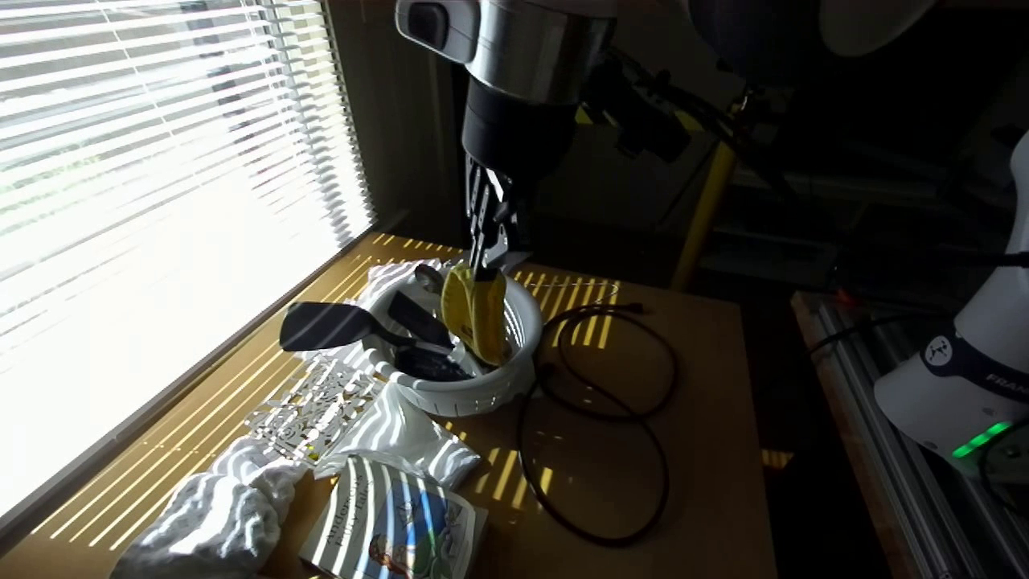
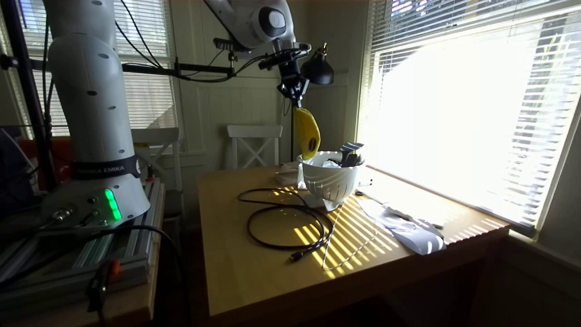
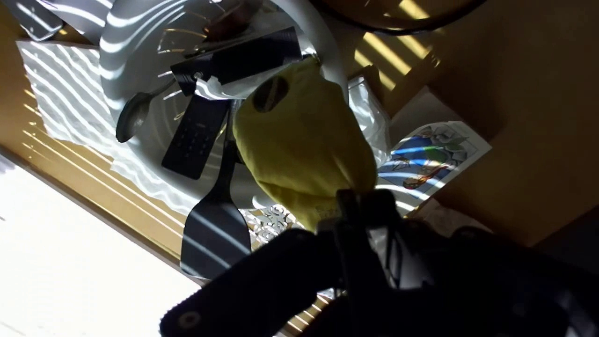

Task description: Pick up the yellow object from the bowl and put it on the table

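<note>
So, bowl (image 2: 330, 184): white, round, on the table (image 2: 240, 281), holding a spoon (image 3: 133, 117), a black handle (image 3: 196, 135), a dark bar-shaped piece (image 3: 257, 54) and a black spatula (image 3: 217, 238) with its blade jutting past the rim.
yellow object (image 2: 307, 131): hanging over the bowl's edge, with its lower end about level with the rim; touching or apart, impossible to tell.
gripper (image 2: 297, 104): pinching the yellow object by its upper end.

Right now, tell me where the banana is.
In an exterior view, the banana hangs from the gripper, its lower end at the left rim of the bowl.
</note>
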You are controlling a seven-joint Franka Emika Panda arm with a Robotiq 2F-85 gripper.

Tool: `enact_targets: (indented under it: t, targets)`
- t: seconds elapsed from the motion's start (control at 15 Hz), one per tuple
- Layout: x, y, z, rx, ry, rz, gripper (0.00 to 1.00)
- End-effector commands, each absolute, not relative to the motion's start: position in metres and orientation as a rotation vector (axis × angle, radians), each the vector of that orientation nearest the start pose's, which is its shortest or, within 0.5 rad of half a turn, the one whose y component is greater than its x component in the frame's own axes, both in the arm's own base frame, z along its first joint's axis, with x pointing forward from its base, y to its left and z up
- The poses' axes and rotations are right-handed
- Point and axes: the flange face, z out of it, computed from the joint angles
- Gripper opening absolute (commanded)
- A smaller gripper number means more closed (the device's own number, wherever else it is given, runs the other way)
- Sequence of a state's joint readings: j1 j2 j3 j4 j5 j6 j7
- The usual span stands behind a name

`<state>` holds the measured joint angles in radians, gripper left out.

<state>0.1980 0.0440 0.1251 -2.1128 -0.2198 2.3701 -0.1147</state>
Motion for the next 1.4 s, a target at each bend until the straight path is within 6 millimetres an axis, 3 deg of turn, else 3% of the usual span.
enact_targets:
  t: [0.0, 0.27, 0.6, 0.73, 0.93, 1.0, 1.07, 1.33]
  targets:
    - [0.49, 0.186, 0.407, -3.096, -1.06, -0.506, 0.03]
    - [0.441, 0.202, 0.412, -3.109, -1.093, -0.737, 0.03]
    - [0.413, 0.21, 0.427, -3.11, -1.005, -0.889, 0.03]
    - [0.421, 0.197, 0.43, -3.109, -0.89, -0.863, 0.03]
    - [0.453, 0.171, 0.413, -3.04, -0.88, -0.714, 0.03]
    - [0.448, 0.157, 0.4, -3.008, -0.89, -0.649, 0.03]
    - [0.457, 0.15, 0.39, -2.986, -0.914, -0.606, 0.03]
    - [0.463, 0.125, 0.371, -2.838, -0.997, -0.395, 0.03]
